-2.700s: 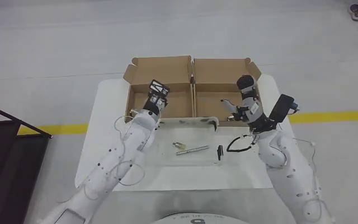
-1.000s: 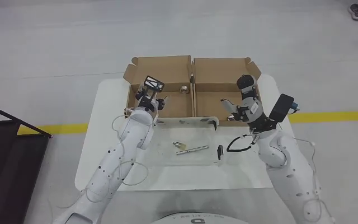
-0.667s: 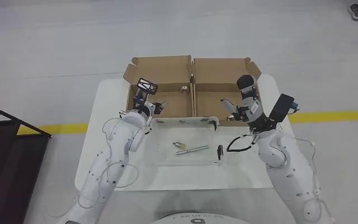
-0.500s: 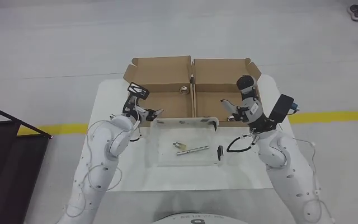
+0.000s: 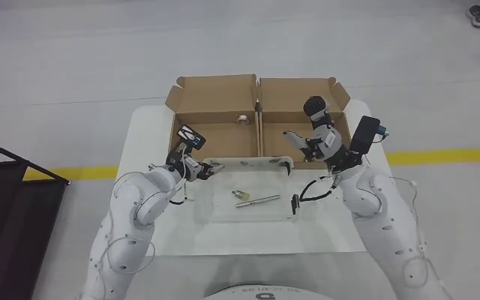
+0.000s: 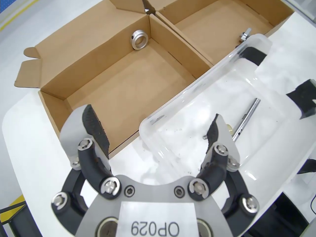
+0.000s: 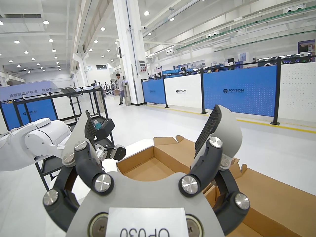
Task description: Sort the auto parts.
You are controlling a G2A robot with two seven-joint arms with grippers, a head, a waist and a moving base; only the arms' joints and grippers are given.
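Top view overhead; left wrist downward, right wrist level; cardboard boxes common.

- open brown cardboard boxes: matt, papery.
- clear plastic tray: glossy, smooth.
- silver metal ring and slim metal rod: shiny.
- white table: smooth.

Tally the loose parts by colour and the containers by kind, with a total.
Silver parts: 3 (ring, rod, small bracket)
Brass parts: 1 (fitting)
Cardboard boxes: 2 (ring's box, bracket's box)
Clear trays: 1 (tray)
Total: 7
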